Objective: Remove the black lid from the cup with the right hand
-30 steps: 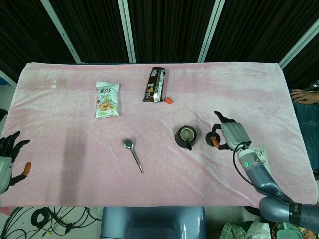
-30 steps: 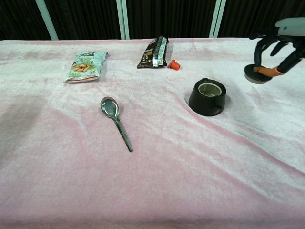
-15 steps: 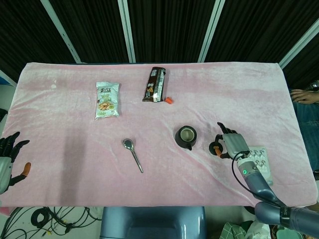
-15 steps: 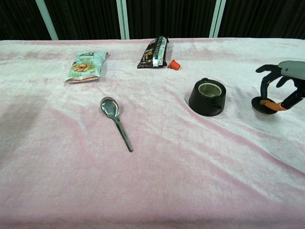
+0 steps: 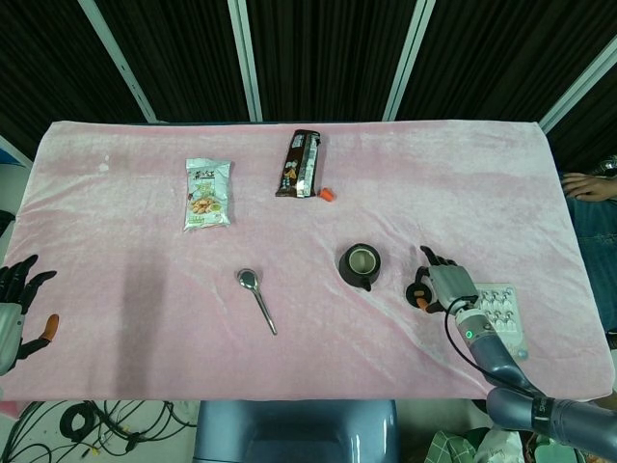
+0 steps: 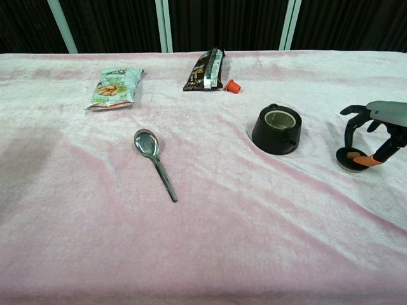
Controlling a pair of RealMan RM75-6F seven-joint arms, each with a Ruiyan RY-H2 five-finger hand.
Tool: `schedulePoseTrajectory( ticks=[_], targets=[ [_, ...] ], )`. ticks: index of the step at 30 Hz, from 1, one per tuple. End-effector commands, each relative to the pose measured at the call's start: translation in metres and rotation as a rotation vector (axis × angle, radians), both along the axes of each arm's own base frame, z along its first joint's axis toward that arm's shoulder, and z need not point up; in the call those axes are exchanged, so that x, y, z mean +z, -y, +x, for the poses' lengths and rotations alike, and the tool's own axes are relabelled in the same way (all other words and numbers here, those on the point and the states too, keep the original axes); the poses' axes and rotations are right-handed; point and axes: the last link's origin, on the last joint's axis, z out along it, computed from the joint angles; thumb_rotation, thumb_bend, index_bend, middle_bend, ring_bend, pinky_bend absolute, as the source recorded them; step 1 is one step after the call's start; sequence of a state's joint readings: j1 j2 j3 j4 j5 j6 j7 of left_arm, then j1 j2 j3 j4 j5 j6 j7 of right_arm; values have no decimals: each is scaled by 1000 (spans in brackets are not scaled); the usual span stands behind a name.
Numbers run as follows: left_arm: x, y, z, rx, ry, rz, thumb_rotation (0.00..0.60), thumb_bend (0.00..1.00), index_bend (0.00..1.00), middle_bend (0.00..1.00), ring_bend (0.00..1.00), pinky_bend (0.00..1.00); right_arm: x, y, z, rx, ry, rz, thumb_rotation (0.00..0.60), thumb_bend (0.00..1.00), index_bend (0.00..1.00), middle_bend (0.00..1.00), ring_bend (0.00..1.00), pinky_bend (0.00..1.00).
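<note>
- Dark panels with pale struts are seen behind the surface (image 5: 501,174), which is covered by a pink cloth.
- On the cloth, the cup (image 6: 276,129) is seen right of centre, upright and uncovered, its pale inside visible from above.
- The lid (image 6: 351,159) is found well apart from the cup, to the cup's right, low against the cloth; whether it fully rests on the cloth cannot be told.
- The lid is pinched by the right robot hand (image 6: 372,136), with dark fingers arched over it and an orange-tipped finger (image 6: 364,161) at its near edge.
- In the head view the same robot hand (image 5: 439,287) is seen just right of the cup (image 5: 360,265), with the lid mostly hidden beneath it.
- The left robot hand (image 5: 19,304) is seen at the far left edge of the head view, off the cloth, with its fingers spread and nothing in them.
- A spoon (image 6: 155,162) is laid left of the cup, bowl away from the robot, handle towards it.
- A green snack bag (image 6: 114,88) is laid flat at the far left of the cloth.
- A dark wrapper (image 6: 205,70) is laid at the far middle, with a small orange cap (image 6: 233,86) just beside its near right corner.
- A white control box (image 5: 498,311) is seen at the surface's near right edge, beside the right arm.
</note>
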State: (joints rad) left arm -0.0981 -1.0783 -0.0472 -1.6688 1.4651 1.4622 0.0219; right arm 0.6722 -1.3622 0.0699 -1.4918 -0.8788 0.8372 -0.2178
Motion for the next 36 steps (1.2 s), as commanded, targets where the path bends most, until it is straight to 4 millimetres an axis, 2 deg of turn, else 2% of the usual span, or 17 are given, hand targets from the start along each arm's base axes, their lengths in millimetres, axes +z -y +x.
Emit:
schedulePoseTrajectory(
  ticks=[1,5,9,12,13,18,23,27,36],
  targets=[
    [0,0,0,3,0,-1,600,424,174,0,0,18,1,1,2,2,-5,1,600,154,116,0,89,166],
    [0,1,0,2,-3,-3,600,424,173,0,0,18,9,4,7,7,4,-27,600,155,92,0,85,166],
    [0,1,-1,4,-2,3,600,424,173,0,0,18,36,4,20,40,52,-112,600,156,85,0,86,166],
    [1,0,0,2,0,6,600,423,173,0,0,18,61,-4,26,83,52,-171,600,170,73,0,86,165],
    [0,0,0,1,-2,6,600,423,173,0,0,18,72,-10,29,101,47,-197,600,176,69,0,86,166],
    [-1,1,0,0,-6,0,600,424,173,0,0,18,100,-31,32,151,13,-259,600,184,68,0,86,166],
    [-1,1,1,-9,-10,11,600,423,173,2,0,18,124,-69,30,200,-41,-324,600,193,67,0,86,166],
    [-1,2,1,-15,-9,26,600,424,173,2,0,18,129,-90,26,240,-100,-365,600,194,68,0,86,166],
    [1,3,1,-17,3,42,600,424,173,2,0,18,112,-121,5,250,-100,-426,600,195,67,0,86,166]
  ],
)
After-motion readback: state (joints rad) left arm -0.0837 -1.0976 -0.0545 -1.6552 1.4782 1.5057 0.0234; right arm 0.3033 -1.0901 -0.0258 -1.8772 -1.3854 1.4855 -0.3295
